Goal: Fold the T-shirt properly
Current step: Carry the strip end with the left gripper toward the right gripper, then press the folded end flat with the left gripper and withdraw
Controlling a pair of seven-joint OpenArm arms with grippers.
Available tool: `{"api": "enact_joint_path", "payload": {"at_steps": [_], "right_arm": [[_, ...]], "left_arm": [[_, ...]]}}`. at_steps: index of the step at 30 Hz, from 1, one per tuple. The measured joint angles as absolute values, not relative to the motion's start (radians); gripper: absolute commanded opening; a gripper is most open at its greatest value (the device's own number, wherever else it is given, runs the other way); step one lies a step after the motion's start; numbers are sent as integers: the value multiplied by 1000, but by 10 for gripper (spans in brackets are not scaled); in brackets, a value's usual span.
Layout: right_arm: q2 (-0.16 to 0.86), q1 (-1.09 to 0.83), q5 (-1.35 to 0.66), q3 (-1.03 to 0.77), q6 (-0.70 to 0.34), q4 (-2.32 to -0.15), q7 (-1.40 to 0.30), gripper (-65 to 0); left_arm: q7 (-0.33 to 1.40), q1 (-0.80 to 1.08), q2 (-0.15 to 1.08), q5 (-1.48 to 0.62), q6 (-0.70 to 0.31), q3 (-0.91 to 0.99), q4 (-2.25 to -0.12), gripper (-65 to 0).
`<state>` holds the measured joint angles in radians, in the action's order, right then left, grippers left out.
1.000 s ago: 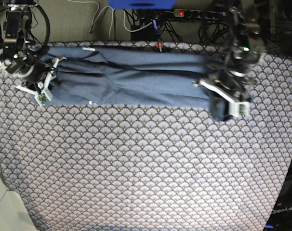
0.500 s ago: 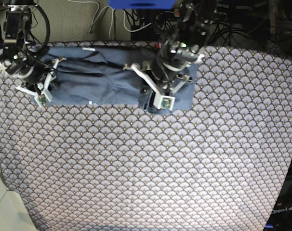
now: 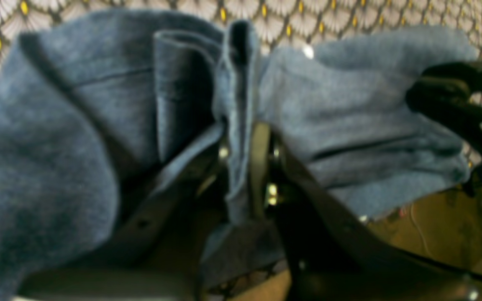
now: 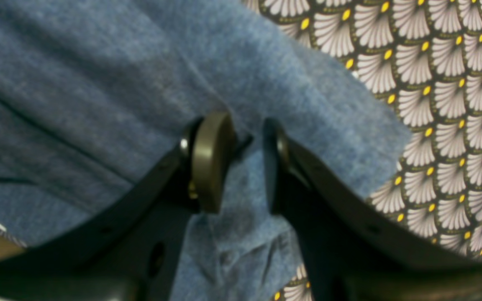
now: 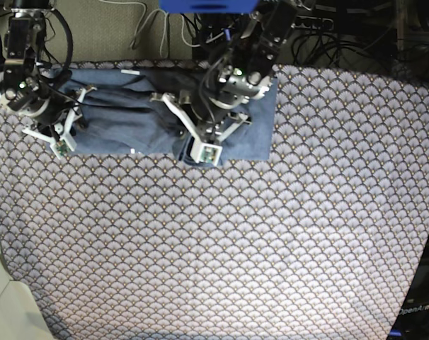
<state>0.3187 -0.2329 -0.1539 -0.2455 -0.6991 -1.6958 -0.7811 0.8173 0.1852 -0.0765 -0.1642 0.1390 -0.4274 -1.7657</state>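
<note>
Under everything you have the scallop-patterned tablecloth [image 5: 221,248], covering the whole work surface, with cables and a power strip along the far edge.

Start at your left gripper [image 3: 241,138]: its jaws are pressed almost together with a bunched ridge of the T-shirt [image 5: 129,120] pinched between them, so you have a firm hold on a fold of cloth. In the base view that gripper [image 5: 200,145] sits over the middle of the shirt, near its front edge, with the cloth it carries doubled over the layer beneath.

Your right gripper [image 4: 237,167] is at the shirt's other end. Its jaws stand partly apart with a clear gap, and blue cloth lies under and between them; it looks to be hovering there, above that end, but you cannot tell from these views whether any cloth is truly clamped. In the base view it [image 5: 62,138] sits at the shirt's outer corner, just beside bare tablecloth.

The shirt lies along the far side of the table as a long narrow band, so the lengthwise folding looks done. The crosswise fold is partly made: one end is brought in to about the middle. What you probably have left is to lay that end flat, let go, and smooth the creases showing near your right gripper. No lettering shows on the shirt.
</note>
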Motion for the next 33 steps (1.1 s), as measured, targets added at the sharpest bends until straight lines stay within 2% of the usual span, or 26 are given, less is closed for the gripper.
{"api": "enact_joint_path", "payload": {"at_steps": [6, 9, 11, 18, 20, 22, 29, 33], "right_arm": [[318, -233, -154, -244, -699, -1696, -781, -470], [318, -233, -154, -244, -699, -1696, -782, -470], [318, -234, -154, -244, -699, -1696, -781, -470], [318, -234, -154, -244, -699, -1696, -782, -470], [318, -234, -154, -244, -699, -1696, -781, -470], [318, -234, -154, -244, -699, -1696, -781, -470], [318, -237, -154, -244, -699, -1696, -782, -470], [317, -237, -154, -244, -699, -1696, -782, -470]], "left_arm": [[819, 177, -80, -165, 138, -427, -1745, -645], [828, 180, -80, -165, 134, -427, -1735, -599], [827, 183, -78, -169, 131, -429, -1735, -525], [827, 173, -59, -270, 131, -486, -1743, -128], [826, 159, -59, -292, 132, -486, -1750, -68], [823, 162, -58, -310, 131, -479, -1780, -45], [812, 149, -33, -389, 132, -476, -1881, -47], [715, 149, -6, -458, 131, -423, -1931, -54]]}}
